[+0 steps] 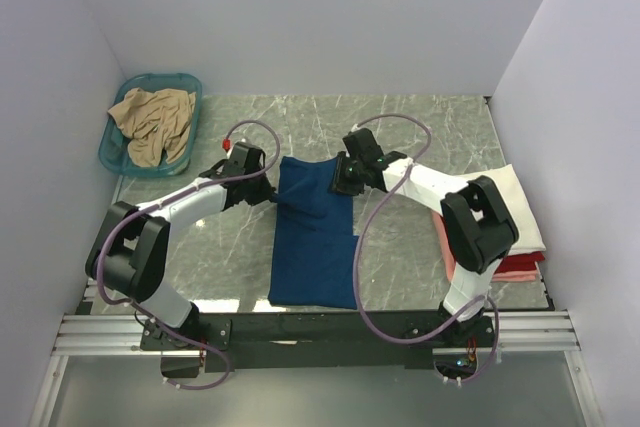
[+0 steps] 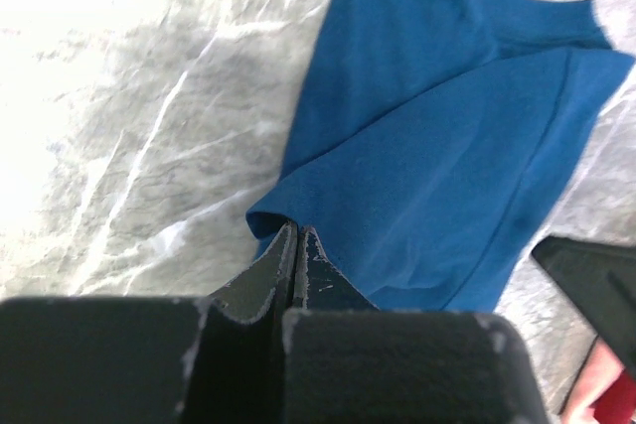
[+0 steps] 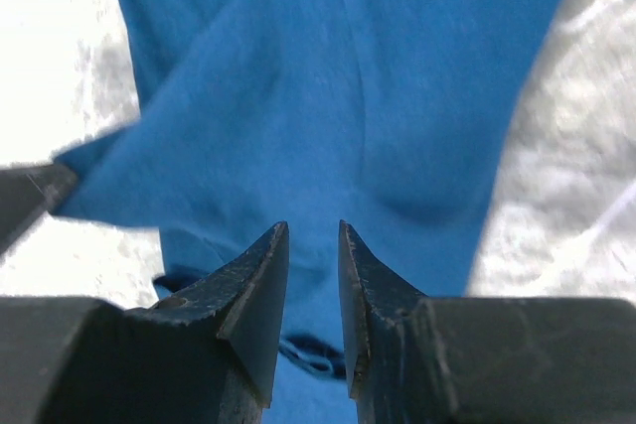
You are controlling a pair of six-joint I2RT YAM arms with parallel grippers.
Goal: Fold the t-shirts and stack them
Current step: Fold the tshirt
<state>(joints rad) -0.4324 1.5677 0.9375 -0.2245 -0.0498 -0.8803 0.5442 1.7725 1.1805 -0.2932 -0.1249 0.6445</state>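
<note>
Left gripper (image 2: 296,233) is pinching the dark blue t-shirt's (image 2: 447,146) left edge, fingers tight together; the right gripper (image 3: 313,230) is hovering over it, jaws narrowly parted. Only the overhead view is showing a tan t-shirt (image 1: 152,122) in a teal basket (image 1: 160,78) far to its left and folded t-shirts (image 1: 510,207) stacked to its right.

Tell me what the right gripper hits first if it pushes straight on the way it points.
The blue shirt. The right gripper, jaws apart, points straight at the cloth spread ahead of it, with nothing in between. How close the cloth lies is hard to judge from the wrist view.
</note>
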